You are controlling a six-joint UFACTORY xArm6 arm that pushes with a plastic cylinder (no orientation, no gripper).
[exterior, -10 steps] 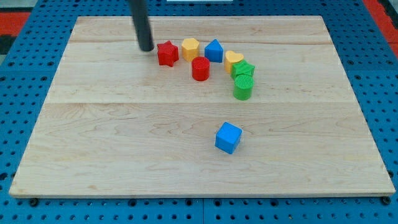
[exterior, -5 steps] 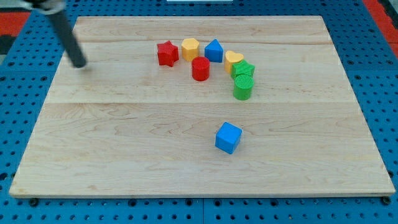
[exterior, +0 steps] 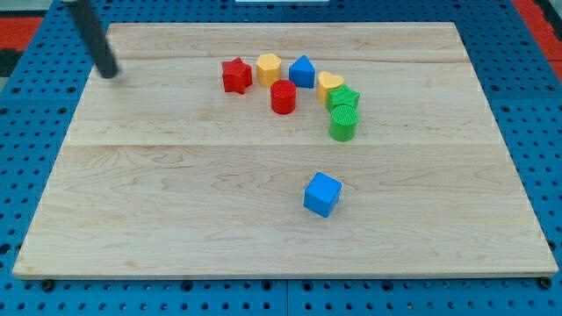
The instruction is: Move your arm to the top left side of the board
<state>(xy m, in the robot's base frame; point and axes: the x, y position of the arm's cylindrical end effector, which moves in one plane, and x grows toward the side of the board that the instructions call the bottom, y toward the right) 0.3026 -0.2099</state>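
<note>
My tip (exterior: 108, 74) rests on the wooden board (exterior: 176, 219) near its top left corner, far to the left of all the blocks. A red star (exterior: 235, 75), a yellow hexagon (exterior: 269, 67), a blue block (exterior: 302, 71), a red cylinder (exterior: 283, 96), a yellow heart (exterior: 329, 85), a green star-like block (exterior: 344, 97) and a green cylinder (exterior: 342, 124) form an arc at the board's upper middle. A blue cube (exterior: 322, 194) lies alone below them.
The board lies on a blue perforated table (exterior: 26, 175). A red strip (exterior: 18, 31) shows at the view's top left corner and another at the top right.
My tip has gone from beside the red star far to the left, then slightly up toward the top left corner. No block has moved.
</note>
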